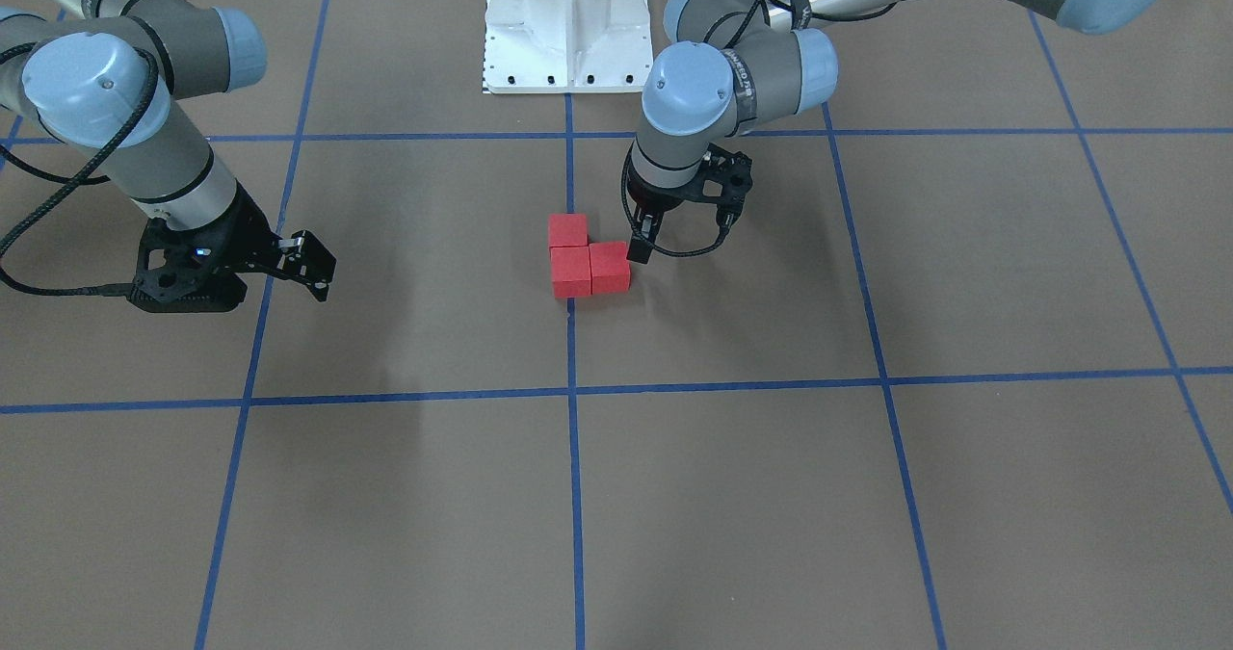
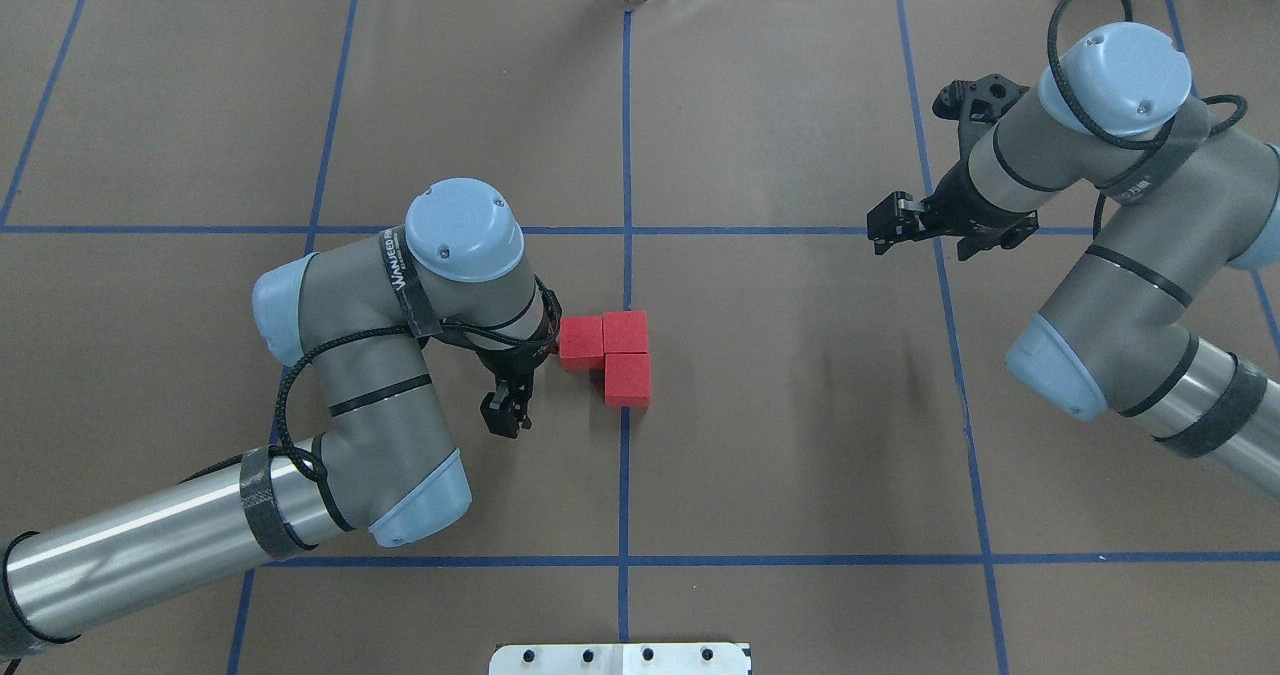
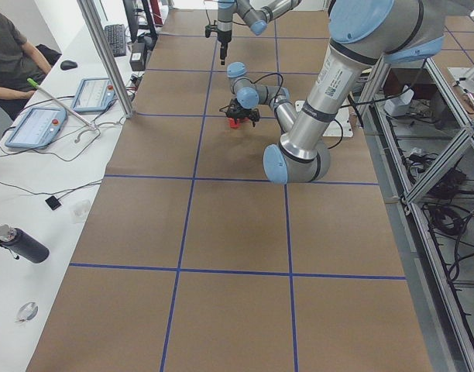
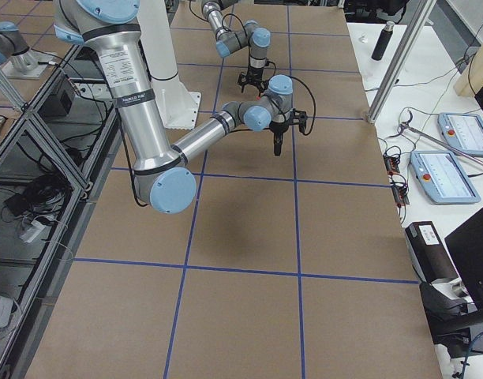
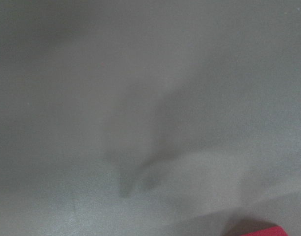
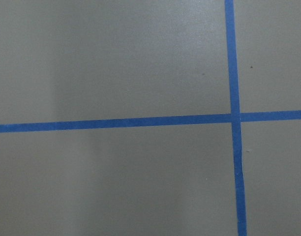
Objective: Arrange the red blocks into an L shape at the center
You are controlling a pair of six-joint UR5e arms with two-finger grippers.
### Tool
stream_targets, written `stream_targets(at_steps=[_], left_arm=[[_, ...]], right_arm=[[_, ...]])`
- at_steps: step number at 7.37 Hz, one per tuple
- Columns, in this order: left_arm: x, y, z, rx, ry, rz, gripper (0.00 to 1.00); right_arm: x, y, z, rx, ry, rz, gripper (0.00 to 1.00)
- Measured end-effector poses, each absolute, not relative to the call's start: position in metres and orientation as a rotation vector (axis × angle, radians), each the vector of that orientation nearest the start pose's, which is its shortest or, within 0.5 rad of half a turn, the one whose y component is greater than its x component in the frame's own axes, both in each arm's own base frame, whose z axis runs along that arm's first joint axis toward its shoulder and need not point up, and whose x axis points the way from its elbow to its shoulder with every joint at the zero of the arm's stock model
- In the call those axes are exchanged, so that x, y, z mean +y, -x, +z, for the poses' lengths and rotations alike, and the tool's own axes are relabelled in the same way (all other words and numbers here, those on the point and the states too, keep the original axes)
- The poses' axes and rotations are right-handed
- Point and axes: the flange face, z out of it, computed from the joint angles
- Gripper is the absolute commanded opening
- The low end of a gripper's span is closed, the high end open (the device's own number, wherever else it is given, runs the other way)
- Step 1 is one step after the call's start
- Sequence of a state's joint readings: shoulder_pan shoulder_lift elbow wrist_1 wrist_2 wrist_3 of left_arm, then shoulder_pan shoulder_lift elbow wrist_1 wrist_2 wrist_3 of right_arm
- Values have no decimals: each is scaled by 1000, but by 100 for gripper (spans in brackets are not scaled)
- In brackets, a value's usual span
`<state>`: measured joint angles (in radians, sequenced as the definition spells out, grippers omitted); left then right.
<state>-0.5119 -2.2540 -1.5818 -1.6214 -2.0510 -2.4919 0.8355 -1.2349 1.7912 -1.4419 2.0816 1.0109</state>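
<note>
Nearest me, the brown table point(image 1: 732, 515) lies flat and matte like paper, gridded with blue tape lines point(image 1: 405, 398). Next, the three red blocks point(image 1: 570, 270) sit at the center point(image 1: 572, 315). Two lie in a row on the middle line and the third is beside the nearer one on the robot's left, faces touching, so an L reads already. They are plain matte cubes with crisp edges. Just behind that third block, the left gripper point(image 1: 641, 248) hangs low with a black fingertip at the cube's outer face. Touching or a hair off, I cannot tell, but its jaws are wide apart. Judgement: the step in hand is the last squaring-up or the let-go. Any push should go flat through the face's middle, and any retreat should go straight away from the cube, since light blocks on smooth paper will likely slide or twist. Off to the side the right gripper point(image 1: 313, 265) hovers well apart from the blocks, jaws seemingly apart and holding nothing. Farthest is the white base plate point(image 1: 566, 24), hard and glossy.
</note>
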Motion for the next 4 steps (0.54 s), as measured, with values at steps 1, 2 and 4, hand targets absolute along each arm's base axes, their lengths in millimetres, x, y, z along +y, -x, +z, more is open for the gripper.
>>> stream_targets(at_steps=[1,2,4], left_arm=[[-420,-570,238,663,633,-1160,100],[-420,-569,237,663,633,-1160,100],[-425,-565,239,666,628,-1166,100]], right_arm=[[-506,343,361,-828,-55,85,100],[-506,343,361,-828,-55,85,100],[-506,343,361,-827,-56,85,100]])
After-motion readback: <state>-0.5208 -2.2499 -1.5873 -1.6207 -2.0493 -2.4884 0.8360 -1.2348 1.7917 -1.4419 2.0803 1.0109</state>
